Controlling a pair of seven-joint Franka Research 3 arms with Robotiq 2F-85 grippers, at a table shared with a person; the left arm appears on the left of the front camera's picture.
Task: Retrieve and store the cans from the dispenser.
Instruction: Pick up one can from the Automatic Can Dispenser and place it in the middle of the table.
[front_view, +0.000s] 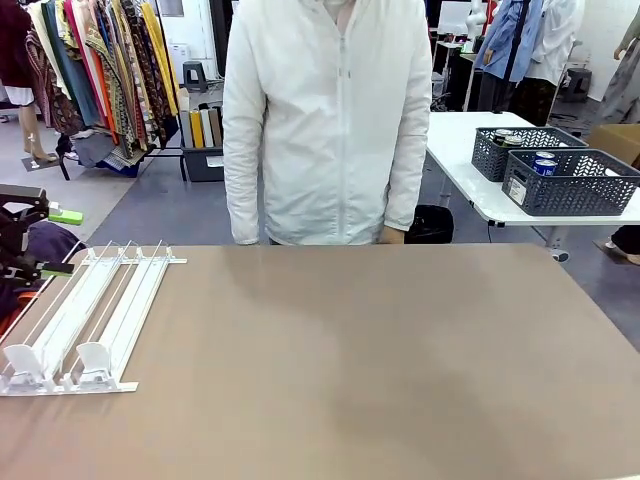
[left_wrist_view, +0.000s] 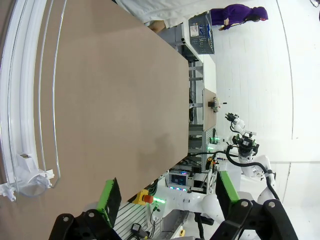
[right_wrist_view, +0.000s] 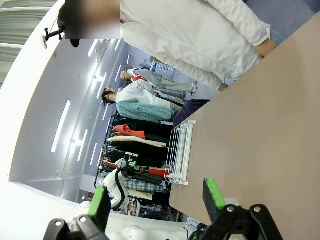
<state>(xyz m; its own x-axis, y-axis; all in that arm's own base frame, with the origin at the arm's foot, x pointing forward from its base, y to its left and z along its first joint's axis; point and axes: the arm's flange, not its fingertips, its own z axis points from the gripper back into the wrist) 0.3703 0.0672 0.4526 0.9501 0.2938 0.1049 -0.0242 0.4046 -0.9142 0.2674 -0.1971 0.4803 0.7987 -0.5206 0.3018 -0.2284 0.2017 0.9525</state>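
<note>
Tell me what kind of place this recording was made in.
Probably a robot test lab set up like a shop floor. A white dispenser lies on a brown table, clothes racks stand behind the person, and dark baskets with cans sit on a side table.

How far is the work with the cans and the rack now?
The white rack on the table has no cans in its lanes, so emptying looks done or has not started. Nothing is in hand: the left hand and right hand are both open and hold nothing. Cans sit in grey baskets on the far table.
</note>
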